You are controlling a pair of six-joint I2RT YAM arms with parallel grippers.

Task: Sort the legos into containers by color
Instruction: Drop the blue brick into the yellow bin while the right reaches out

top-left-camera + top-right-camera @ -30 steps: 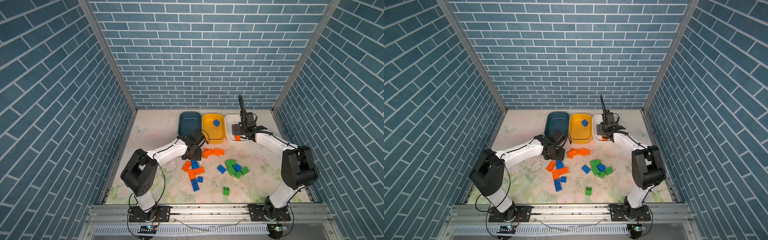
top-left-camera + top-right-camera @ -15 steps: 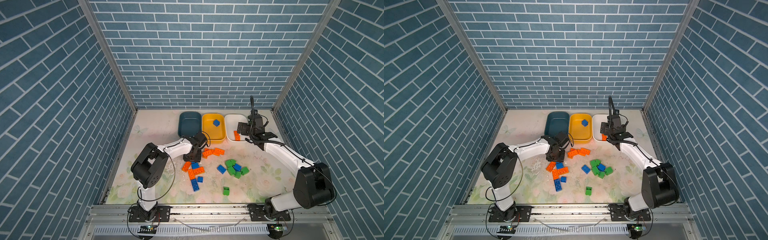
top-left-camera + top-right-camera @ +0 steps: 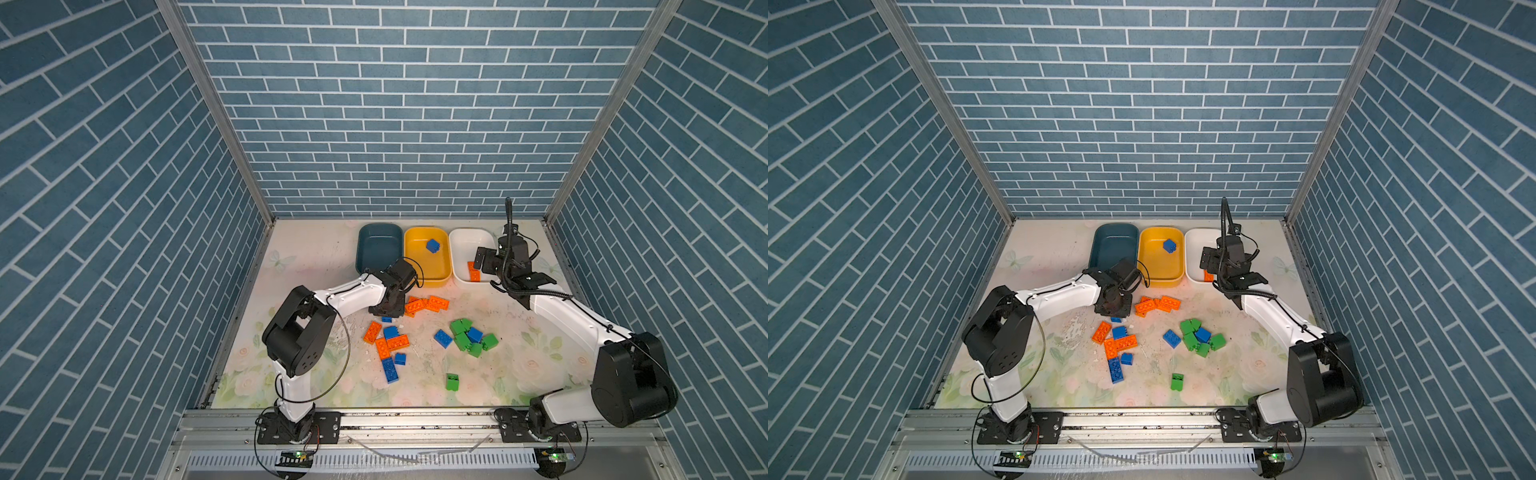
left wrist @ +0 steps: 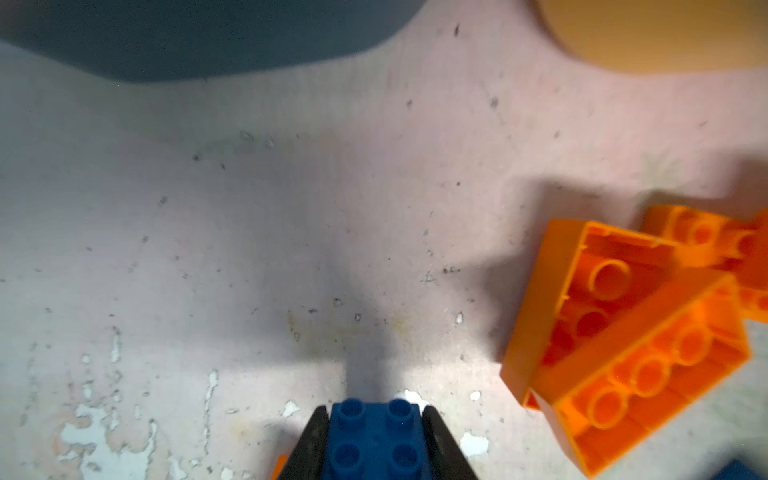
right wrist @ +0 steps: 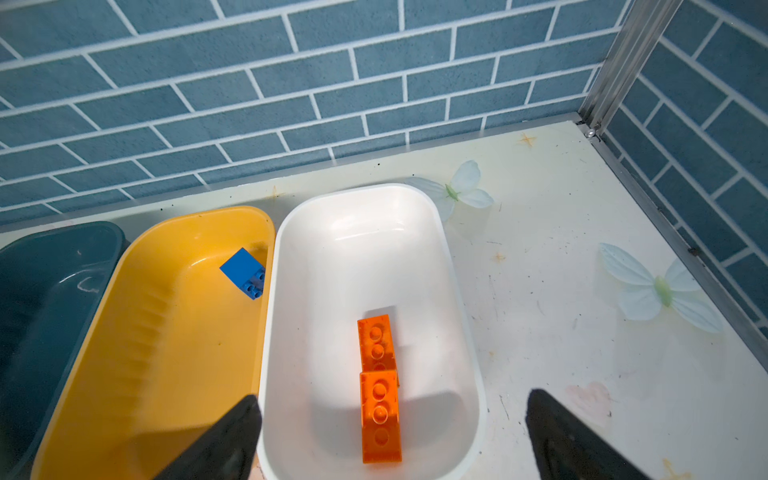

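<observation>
**Blue brick pinched while orange waits in the white tub**

In both top views three tubs line the back edge of the bench (image 3: 316,257): dark teal tub (image 3: 376,232), yellow tub (image 3: 415,266), white tub (image 3: 469,243). Most legos lie loose mid-bench, among them an orange cluster (image 3: 428,303) and a green heap (image 3: 459,327). The left fingers (image 3: 387,311) point down onto a small blue brick (image 3: 386,319) just in front of the teal tub. The right fingers (image 3: 511,270) hang over the white tub, near the back right corner.

From the left wrist, the fingers pinch that brick by its sides, studs up, low on the bench. I'd guess a lift comes next.

From the right wrist, the fingers stand spread wide and empty above the white tub, where two orange bricks (image 5: 379,386) lie end to end. A lone blue brick (image 5: 245,272) in the yellow tub suggests blue belongs there.
</observation>
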